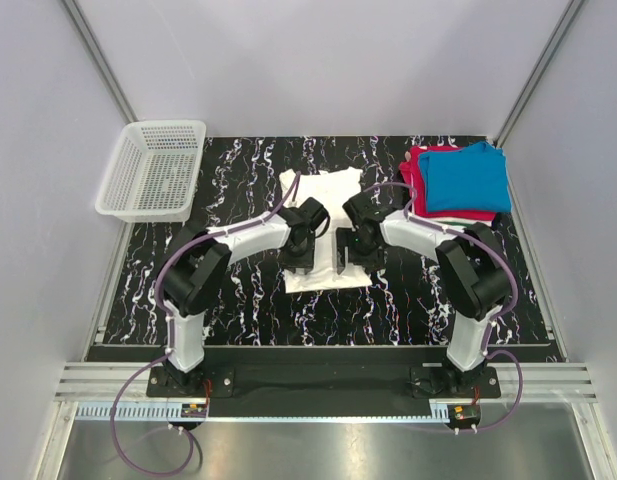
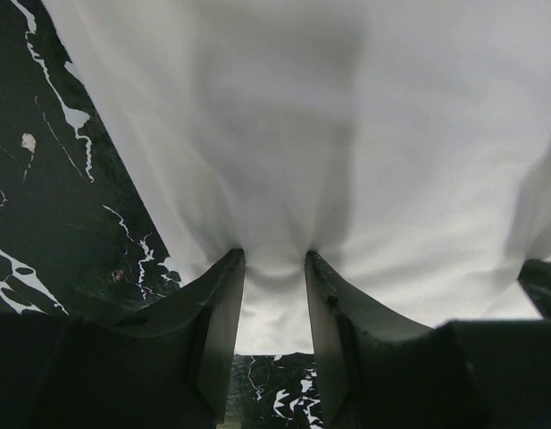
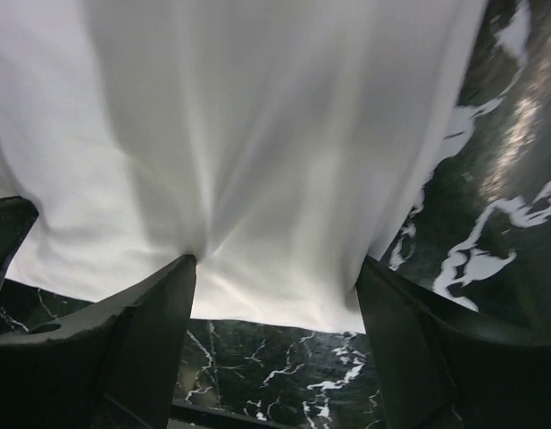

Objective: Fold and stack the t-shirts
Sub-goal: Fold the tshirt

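A white t-shirt [image 1: 323, 200] lies flat on the black marbled table, its print not visible. Both grippers are at its near hem. My left gripper [image 1: 300, 258] has its jaws drawn close together, and the cloth puckers between the tips in the left wrist view [image 2: 275, 259], where the shirt [image 2: 302, 134] fills most of the frame. My right gripper [image 1: 350, 256] has its jaws wide apart, with the tips pressing on the shirt [image 3: 257, 116] at the hem [image 3: 275, 264]. A folded blue t-shirt [image 1: 468, 178] lies on a folded red one [image 1: 418, 168] at the back right.
A white mesh basket [image 1: 153, 170] stands at the back left corner of the table. Grey walls close in the sides and back. The black marbled tabletop [image 1: 238, 300] shows in front of the shirt.
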You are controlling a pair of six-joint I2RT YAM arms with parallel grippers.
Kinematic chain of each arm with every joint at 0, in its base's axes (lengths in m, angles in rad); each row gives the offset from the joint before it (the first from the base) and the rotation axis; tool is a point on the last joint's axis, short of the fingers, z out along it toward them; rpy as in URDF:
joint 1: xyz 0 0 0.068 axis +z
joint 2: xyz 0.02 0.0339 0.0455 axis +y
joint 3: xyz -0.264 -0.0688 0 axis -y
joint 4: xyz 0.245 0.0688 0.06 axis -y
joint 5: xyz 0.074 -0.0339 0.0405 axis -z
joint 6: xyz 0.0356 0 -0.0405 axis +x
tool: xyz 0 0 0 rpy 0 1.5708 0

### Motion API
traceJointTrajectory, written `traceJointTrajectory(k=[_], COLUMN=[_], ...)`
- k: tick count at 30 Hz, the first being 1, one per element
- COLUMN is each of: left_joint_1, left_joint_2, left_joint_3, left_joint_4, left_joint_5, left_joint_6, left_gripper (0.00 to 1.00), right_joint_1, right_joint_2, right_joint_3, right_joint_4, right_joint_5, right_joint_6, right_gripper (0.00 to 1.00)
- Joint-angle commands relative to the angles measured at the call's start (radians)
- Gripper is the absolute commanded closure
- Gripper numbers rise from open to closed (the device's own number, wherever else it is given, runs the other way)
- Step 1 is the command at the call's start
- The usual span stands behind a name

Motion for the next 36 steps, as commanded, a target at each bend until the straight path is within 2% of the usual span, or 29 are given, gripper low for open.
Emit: traceJointTrajectory(k=[1,6,15,22,26,31,33,36], left_joint_1=[-0.004,-0.005,-0.007,-0.004,0.016,0.146,0.22,0.271], left_joint_2=[-0.025,-0.084,-0.192,-0.213,-0.22,-0.266,-0.307,-0.382], left_joint_3=[-0.07,-0.122,-0.219,-0.15,-0.049,0.057,0.04,-0.055], left_joint_4=[-0.049,-0.047,-0.034,-0.018,-0.02,-0.079,-0.09,-0.086], left_joint_5=[-0.041,-0.027,-0.024,0.011,0.07,0.172,0.226,0.2], left_joint_6=[0.04,0.065,0.08,0.134,0.182,0.191,0.189,0.205], left_gripper=[0.6,0.6,0.59,0.56,0.54,0.53,0.52,0.51], right_joint_1=[0.076,0.141,0.156,0.156,0.149,0.116,0.103,0.08], right_joint_2=[-0.003,-0.009,-0.056,-0.075,-0.084,-0.098,-0.137,-0.196], right_joint_3=[-0.039,-0.029,-0.007,0.158,0.259,0.347,0.304,0.205], right_joint_4=[-0.025,-0.028,-0.084,-0.204,-0.251,-0.322,-0.315,-0.276], right_joint_5=[-0.049,-0.052,0.036,0.155,0.205,0.219,0.222,0.209], right_joint_6=[0.104,0.166,0.184,0.166,0.15,0.114,0.104,0.074], right_gripper=[0.21,0.22,0.2,0.16,0.15,0.14,0.13,0.13])
